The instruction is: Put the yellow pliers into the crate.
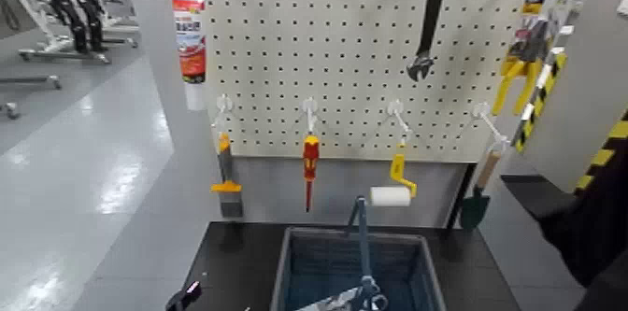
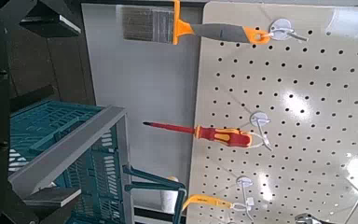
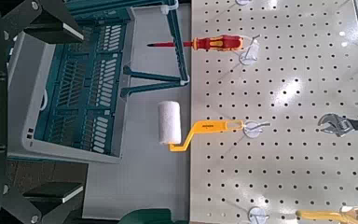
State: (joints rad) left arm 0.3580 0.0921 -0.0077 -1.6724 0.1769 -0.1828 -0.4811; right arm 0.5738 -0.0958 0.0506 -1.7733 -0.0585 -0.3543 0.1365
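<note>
The yellow pliers (image 1: 521, 61) hang on their card at the upper right corner of the white pegboard (image 1: 355, 63), seen in the head and right wrist views. Below the board, the blue-grey lattice crate (image 1: 411, 273) stands on the dark table with its blue hoop handle (image 1: 360, 235) upright. My right gripper (image 3: 47, 110) is open with nothing between its fingers, facing the crate (image 3: 75, 84) and the board. My left gripper (image 2: 56, 107) is also open and empty, beside the crate (image 2: 65, 140). A dark shape (image 1: 587, 226) shows at the right edge, well below the pliers.
Also on the pegboard hang a brush (image 1: 227, 179), a red-and-yellow screwdriver (image 1: 309, 161), a yellow-handled paint roller (image 1: 394, 189), a black wrench (image 1: 427, 30) and a trowel (image 1: 478, 198). A pale part of the handle shows at the crate's near end. A yellow-black striped post (image 1: 598, 161) stands right.
</note>
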